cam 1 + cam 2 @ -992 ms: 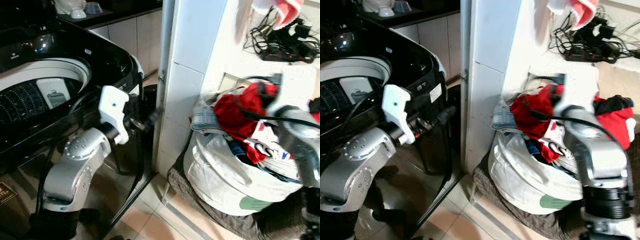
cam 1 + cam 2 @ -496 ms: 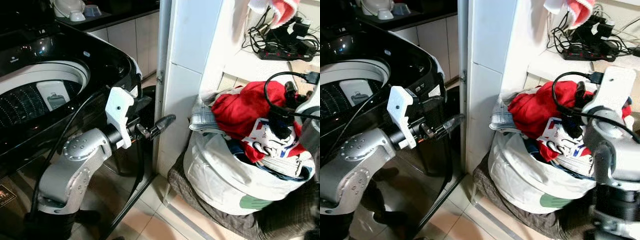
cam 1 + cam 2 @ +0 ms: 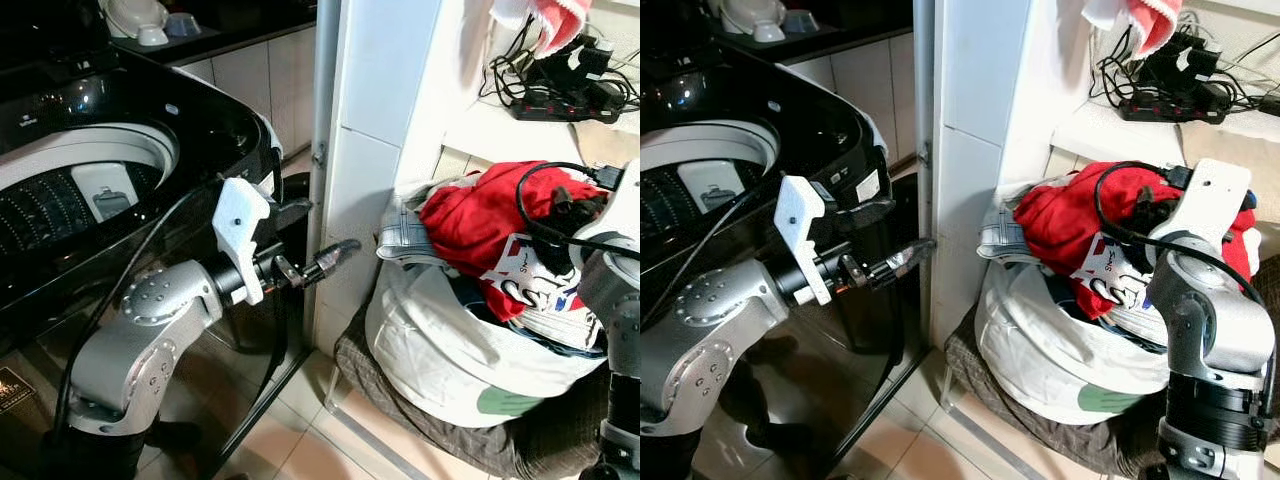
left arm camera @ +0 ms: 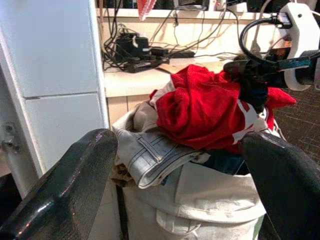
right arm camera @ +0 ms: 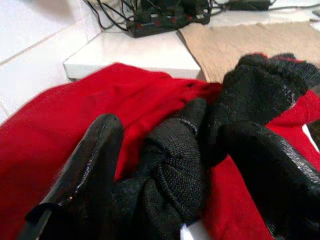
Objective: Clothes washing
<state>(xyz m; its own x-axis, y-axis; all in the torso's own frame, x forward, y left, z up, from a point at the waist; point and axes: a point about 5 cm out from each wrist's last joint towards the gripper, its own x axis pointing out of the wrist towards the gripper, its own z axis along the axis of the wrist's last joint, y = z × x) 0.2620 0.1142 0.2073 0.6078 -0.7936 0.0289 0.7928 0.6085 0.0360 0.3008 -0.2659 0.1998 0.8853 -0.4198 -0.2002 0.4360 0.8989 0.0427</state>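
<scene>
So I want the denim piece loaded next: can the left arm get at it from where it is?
Probably yes: the left tool, open, points at the denim, which hangs over the laundry bag rim uncovered, with open space between.

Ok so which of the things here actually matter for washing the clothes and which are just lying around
For the job:
- black top-loading washing machine
- white fabric laundry bag
- red garment
- black knitted garment between the right gripper fingers
- folded denim piece
- left gripper, open

Lying about:
- black power strip with cables
- white bowls on the dark counter
</scene>
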